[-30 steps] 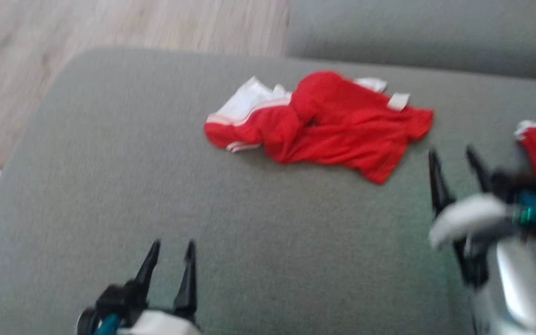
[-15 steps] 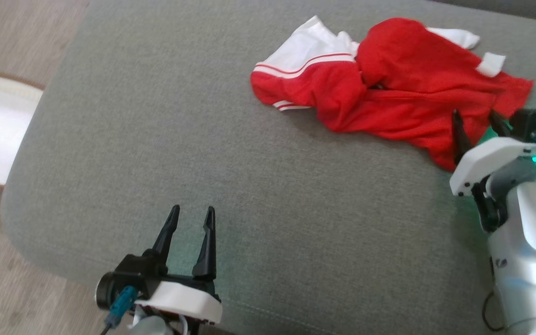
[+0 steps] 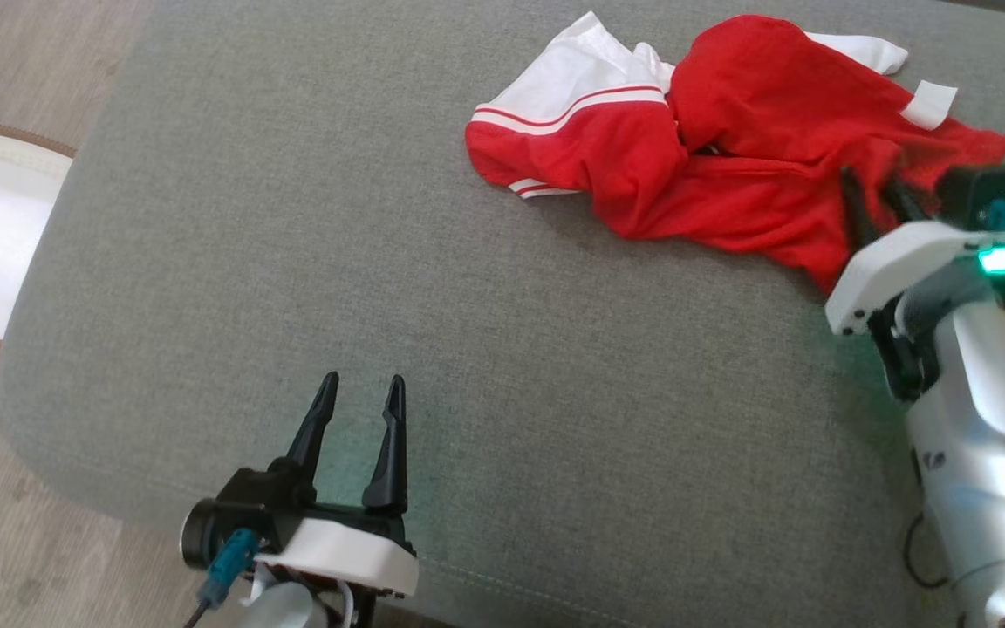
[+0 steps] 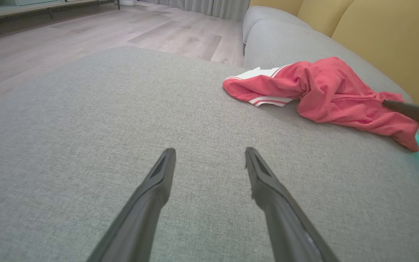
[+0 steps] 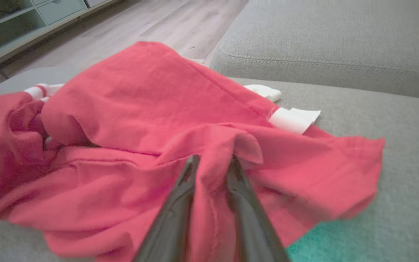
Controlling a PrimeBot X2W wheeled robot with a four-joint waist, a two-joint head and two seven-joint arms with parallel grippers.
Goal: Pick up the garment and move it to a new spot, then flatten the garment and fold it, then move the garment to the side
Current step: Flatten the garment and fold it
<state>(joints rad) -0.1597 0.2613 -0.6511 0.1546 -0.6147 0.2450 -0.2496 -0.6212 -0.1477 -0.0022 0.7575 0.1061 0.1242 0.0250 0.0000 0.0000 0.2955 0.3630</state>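
left jaws: apart, sofa (image 3: 293, 262) below, garment (image 3: 729, 174) well ahead to their right | right jaws: closing on a garment fold — bunched between their tips

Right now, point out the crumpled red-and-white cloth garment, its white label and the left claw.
crumpled red-and-white cloth garment (image 3: 755, 157): head view, red middle.
white label (image 3: 930, 105): head view, its centre.
left claw (image 3: 363, 380): head view, between fingertips.
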